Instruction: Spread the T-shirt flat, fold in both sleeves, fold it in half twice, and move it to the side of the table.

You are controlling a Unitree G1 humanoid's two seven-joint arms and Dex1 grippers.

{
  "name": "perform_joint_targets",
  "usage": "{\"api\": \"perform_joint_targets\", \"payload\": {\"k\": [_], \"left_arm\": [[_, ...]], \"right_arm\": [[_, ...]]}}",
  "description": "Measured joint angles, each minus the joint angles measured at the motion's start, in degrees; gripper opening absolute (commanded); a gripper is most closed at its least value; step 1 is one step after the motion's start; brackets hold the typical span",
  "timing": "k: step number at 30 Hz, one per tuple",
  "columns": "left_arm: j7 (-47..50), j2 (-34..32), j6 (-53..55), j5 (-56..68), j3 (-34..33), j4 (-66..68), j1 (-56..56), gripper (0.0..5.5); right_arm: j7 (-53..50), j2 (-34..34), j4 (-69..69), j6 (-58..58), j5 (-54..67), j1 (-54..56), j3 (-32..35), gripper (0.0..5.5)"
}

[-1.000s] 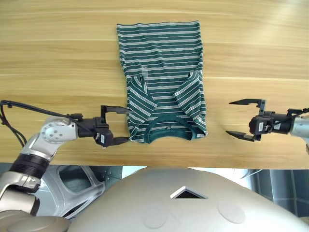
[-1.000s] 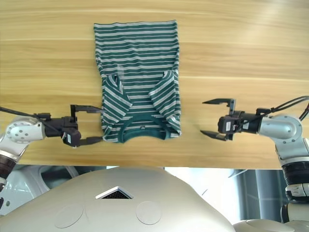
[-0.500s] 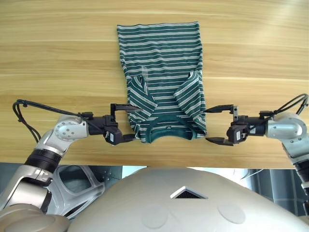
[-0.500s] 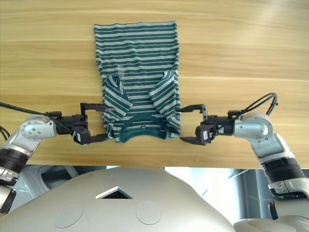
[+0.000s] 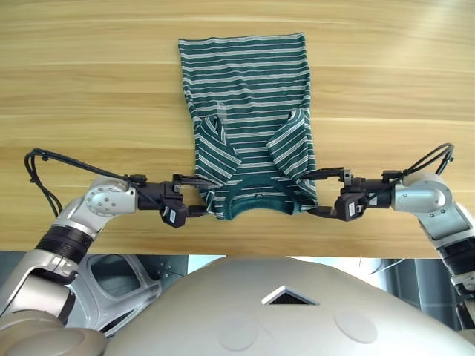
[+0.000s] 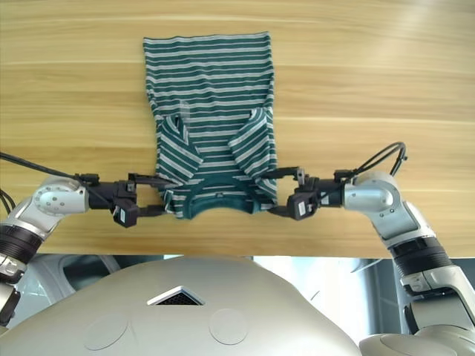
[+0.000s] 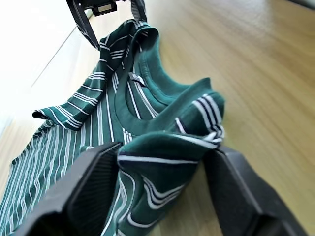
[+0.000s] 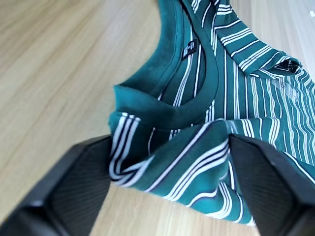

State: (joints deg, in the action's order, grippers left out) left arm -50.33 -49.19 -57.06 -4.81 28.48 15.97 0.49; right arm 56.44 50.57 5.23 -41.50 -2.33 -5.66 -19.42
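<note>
The left fingers (image 7: 93,187) and the right fingers (image 8: 74,182) are each closing on a bunched shoulder corner of the striped T-shirt (image 5: 249,96), which lies with sleeves folded in, collar nearest the robot, mid-desk (image 5: 89,89).

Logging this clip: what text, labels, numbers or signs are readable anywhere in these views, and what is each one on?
Neck label inside the collar of the T-shirt: pale print, too small to read.
Small pale patch on the body of the left gripper and of the right gripper: too small to tell whether it carries print.
No other text can be read.
</note>
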Motion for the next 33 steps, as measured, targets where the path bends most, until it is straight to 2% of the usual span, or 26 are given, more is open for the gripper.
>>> {"api": "perform_joint_targets", "payload": {"k": [15,18,26,33], "left_arm": [[-4.56,-3.07,3.70,0.60,1.44,-3.11,0.16,0.14],[-4.88,-3.06,3.70,0.60,1.44,-3.09,0.17,0.06],[-6.67,-2.69,3.46,3.78,2.11,-4.30,0.78,0.06],[-7.63,-4.86,1.85,7.51,1.38,-8.03,3.40,0.06]], "right_arm": [[-1.30,-0.52,2.06,0.34,-2.06,1.51,-1.54,0.62],[-1.31,-0.51,2.34,0.51,-2.24,1.52,-1.59,0.14],[0.13,0.51,0.72,1.36,-0.41,0.78,-1.46,0.07],[4.01,6.31,-6.17,1.01,7.72,-4.58,0.66,0.07]]}}
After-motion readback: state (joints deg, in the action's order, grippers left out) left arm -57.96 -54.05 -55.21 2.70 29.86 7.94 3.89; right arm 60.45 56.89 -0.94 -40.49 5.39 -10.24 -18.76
